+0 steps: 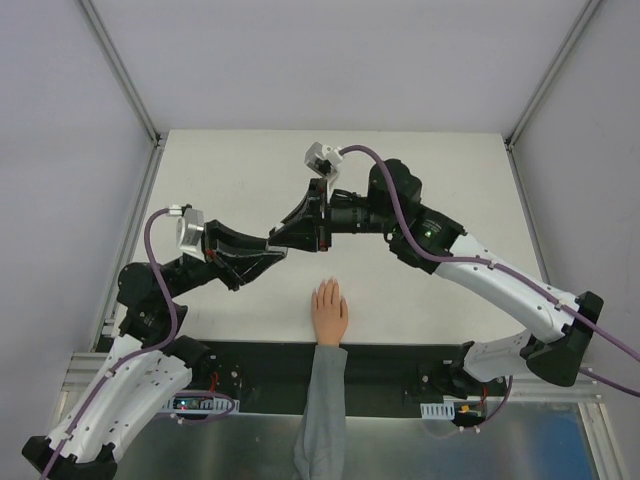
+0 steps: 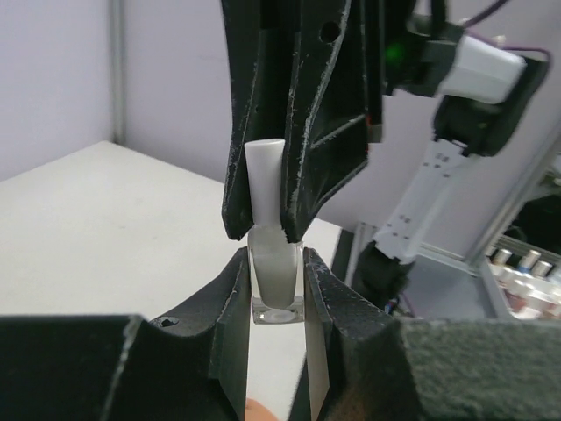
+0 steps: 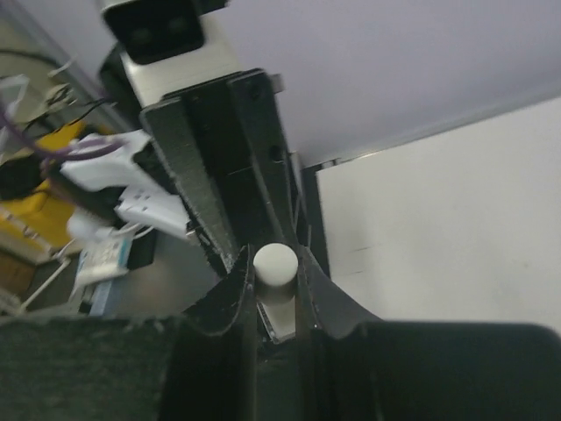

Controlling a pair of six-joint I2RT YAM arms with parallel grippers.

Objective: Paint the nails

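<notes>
While the left gripper (image 2: 276, 267) clamps the glass body of the small clear bottle (image 2: 277, 294), the right gripper (image 3: 272, 263) pinches its white cap (image 2: 265, 171) from the opposite side, and the two meet above the table (image 1: 230, 170). Nearer the bases, the mannequin hand (image 1: 329, 315) lies flat, its grey sleeve (image 1: 322, 410) trailing over the table's near edge. Its nails (image 1: 326, 288) point away from the bases, close to the joined grippers.

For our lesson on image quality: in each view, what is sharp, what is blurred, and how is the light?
Top external: even soft light, all sharp, only faint shadows on the table. Left wrist: bottle crisp, near foreground and far shelf blurred. Right wrist: cap in focus, dark foreground soft, clutter at left blurred.
</notes>
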